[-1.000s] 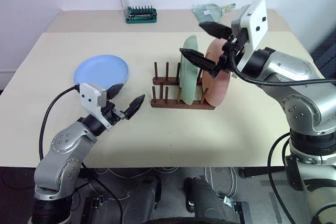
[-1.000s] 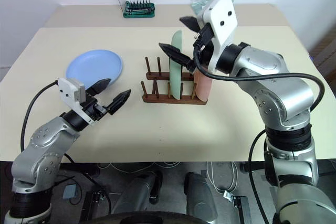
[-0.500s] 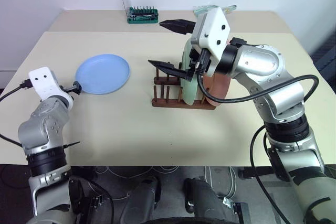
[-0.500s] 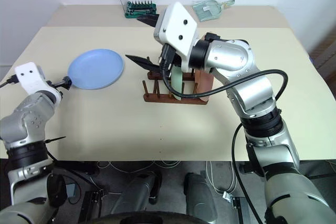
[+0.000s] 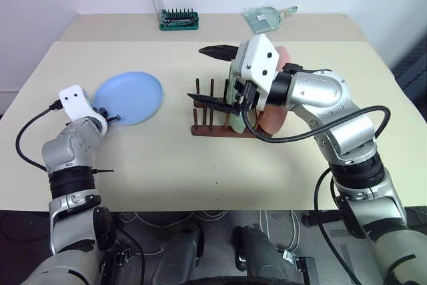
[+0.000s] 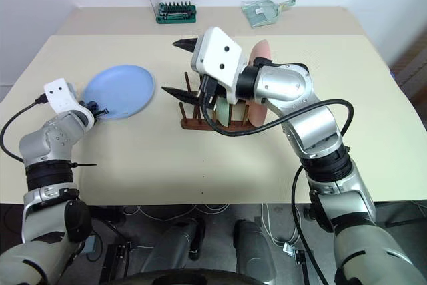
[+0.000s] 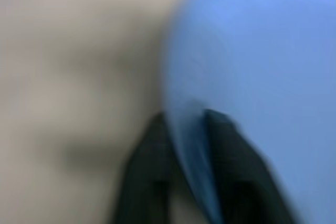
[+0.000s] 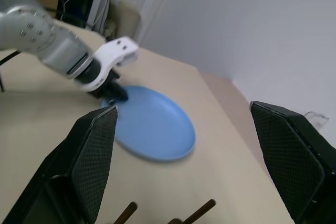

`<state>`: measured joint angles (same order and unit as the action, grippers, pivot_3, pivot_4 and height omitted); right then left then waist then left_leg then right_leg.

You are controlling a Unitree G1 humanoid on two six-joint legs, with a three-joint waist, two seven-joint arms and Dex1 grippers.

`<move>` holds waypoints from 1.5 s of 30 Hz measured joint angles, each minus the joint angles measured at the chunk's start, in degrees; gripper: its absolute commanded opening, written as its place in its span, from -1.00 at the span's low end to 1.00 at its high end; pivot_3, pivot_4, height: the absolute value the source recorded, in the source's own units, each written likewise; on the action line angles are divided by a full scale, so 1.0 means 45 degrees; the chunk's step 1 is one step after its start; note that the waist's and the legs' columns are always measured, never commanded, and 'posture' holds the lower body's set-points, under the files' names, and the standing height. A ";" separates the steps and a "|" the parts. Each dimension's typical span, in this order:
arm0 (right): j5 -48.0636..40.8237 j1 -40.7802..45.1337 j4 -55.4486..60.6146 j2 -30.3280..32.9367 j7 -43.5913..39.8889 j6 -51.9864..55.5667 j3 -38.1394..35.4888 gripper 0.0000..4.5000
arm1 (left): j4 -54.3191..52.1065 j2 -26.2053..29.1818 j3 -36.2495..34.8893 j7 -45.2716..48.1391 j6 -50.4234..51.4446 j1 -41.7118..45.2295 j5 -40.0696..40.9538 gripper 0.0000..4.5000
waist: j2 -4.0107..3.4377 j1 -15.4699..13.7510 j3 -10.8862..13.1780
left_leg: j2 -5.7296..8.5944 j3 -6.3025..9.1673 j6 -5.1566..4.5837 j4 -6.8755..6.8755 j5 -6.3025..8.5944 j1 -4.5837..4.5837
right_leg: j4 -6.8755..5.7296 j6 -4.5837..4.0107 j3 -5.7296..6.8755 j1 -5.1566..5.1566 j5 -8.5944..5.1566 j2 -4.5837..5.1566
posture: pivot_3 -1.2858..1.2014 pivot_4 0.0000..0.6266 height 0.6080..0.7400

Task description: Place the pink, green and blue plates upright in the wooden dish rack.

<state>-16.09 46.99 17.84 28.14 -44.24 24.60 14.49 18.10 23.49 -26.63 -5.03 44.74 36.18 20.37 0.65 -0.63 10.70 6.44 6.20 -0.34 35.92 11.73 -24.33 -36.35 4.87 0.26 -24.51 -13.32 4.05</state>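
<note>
There are 3 round, shallow plates and 1 dark wooden dish rack (image 5: pixel 230 127) of upright pegs on the beige table (image 5: pixel 200 171): the green plate (image 6: pixel 222 108) and pink plate (image 5: pixel 275 115) stand upright in the rack, and the blue plate (image 5: pixel 131 97) lies flat well apart to its left. The left gripper (image 7: pixel 189 140) is pinched shut on the blue plate's near rim. The right gripper (image 5: pixel 208 75) hangs over the rack, its 2 black fingers spread wide with nothing between them.

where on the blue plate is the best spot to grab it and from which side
Pinch the raised rim of the blue plate on its edge nearest the robot's left, coming in low and nearly level from that side. It lies flat on the table, so only the thin rim gives a hold. The left claw is shut on that rim.
</note>
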 measured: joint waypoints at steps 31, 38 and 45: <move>0.6551 0.1142 -0.2905 -0.0924 0.1492 -0.5498 0.1720 -0.23 | -1.1956 -0.2527 0.4212 -0.0387 -0.0712 0.1134 -0.0163 -1.00 | 0.0015 0.0087 0.0006 | -0.0068 -0.0015 0.0100 0.0014 -0.0062 -0.0004 | -0.0002 -0.0047 -0.0019 -0.0010 0.0035 -0.0095 | 0.03 -0.52 0.92; 0.6891 0.1194 -0.3028 -0.1234 0.1717 -0.6009 0.1623 -0.98 | -1.1940 -0.2798 0.3461 -0.0635 -0.0477 0.1139 0.0023 -1.00 | 0.0016 0.0058 0.0007 | -0.0068 -0.0015 0.0111 0.0018 -0.0070 -0.0004 | -0.0002 -0.0050 -0.0019 -0.0006 0.0038 -0.0096 | 0.03 -0.52 0.92; 0.7045 0.1194 -0.3266 -0.1290 0.1741 -0.6178 0.1597 -1.00 | -1.1921 -0.3366 0.2716 -0.0694 -0.0550 0.1374 0.0750 0.14 | 0.0018 0.0016 0.0007 | -0.0069 -0.0015 0.0112 0.0022 -0.0070 -0.0004 | -0.0001 -0.0052 -0.0018 -0.0005 0.0038 -0.0098 | 0.03 -0.52 0.92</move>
<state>15.62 52.36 3.14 22.34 -36.40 -3.20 21.68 -35.55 8.34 -14.41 -8.15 42.26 42.36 23.74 0.72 -0.55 10.73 6.13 6.14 0.16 36.02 11.41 -24.35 -36.36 4.64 0.18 -24.54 -13.15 3.61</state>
